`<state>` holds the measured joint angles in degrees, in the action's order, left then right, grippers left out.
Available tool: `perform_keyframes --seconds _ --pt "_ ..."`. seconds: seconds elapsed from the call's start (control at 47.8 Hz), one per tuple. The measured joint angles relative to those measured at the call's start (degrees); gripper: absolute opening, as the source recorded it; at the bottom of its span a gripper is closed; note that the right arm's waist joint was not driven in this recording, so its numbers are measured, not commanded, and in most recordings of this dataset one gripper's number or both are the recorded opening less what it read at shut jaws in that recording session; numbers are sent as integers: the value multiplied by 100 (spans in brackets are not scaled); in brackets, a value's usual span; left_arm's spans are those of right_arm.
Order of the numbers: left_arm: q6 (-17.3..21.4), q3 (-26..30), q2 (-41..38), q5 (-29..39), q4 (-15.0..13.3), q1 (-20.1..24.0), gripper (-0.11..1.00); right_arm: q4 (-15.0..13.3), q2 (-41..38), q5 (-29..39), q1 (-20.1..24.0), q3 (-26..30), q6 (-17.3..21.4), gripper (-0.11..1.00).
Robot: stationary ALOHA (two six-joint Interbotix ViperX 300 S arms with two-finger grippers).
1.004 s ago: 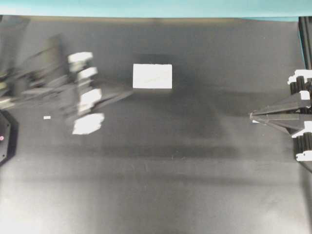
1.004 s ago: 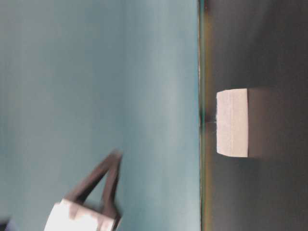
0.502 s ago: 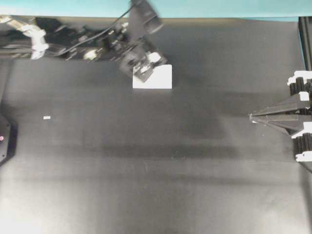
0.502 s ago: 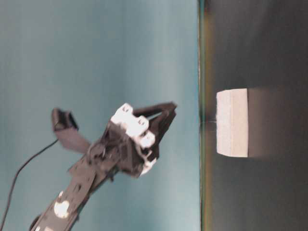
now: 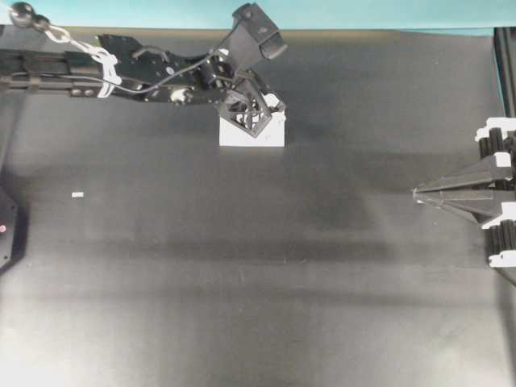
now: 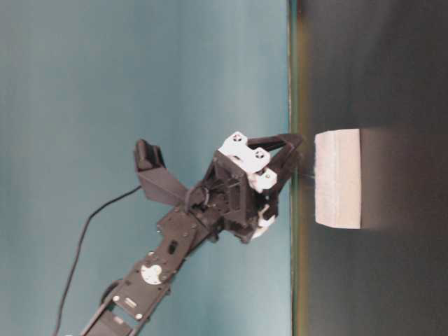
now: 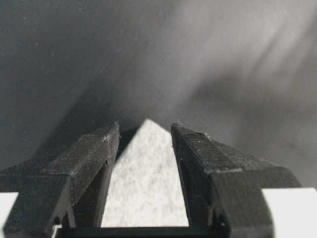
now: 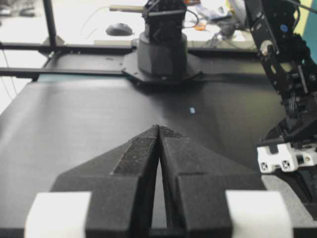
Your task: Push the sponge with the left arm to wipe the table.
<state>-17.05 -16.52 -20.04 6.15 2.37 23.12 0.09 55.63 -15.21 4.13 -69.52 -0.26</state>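
Two arms show in the overhead view: the left arm (image 5: 145,72) reaches from the left along the far edge, its tool (image 5: 256,121) above the sponge (image 5: 251,135), covering the upper part of the white block. The sponge lies on the tabletop (image 5: 258,282) near the far teal strip, left of centre. The right tool (image 5: 427,193) rests well apart at the right, its tips pressed together. A tiny white fleck (image 5: 77,194) lies at the left.

From table level, the left tool (image 6: 294,150) hangs just off the sponge's (image 6: 337,178) top face; whether it touches is hard to tell.

The left wrist view shows the fingers (image 7: 89,158) spread, the sponge (image 7: 146,183) between them; its edges are cut off by the fingers and the frame.

The right wrist view shows the right tool (image 8: 159,136) closed, with the left arm (image 8: 287,99) at the right edge.

My judgement: the approach is done; the push itself looks not yet begun, so the whole wipe remains.
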Motion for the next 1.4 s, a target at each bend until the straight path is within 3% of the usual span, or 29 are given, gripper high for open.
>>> perform_keyframes --seconds 0.418,0.879,1.402 --pt "-352 -352 -202 -448 0 97 43 0 0 -9 0 -35 -9 1" --pt "-809 -1037 18 -879 0 -105 43 0 0 -35 0 -62 -9 1" --pt "-967 -1890 598 -1028 0 -861 43 0 0 -35 0 -114 -18 1"
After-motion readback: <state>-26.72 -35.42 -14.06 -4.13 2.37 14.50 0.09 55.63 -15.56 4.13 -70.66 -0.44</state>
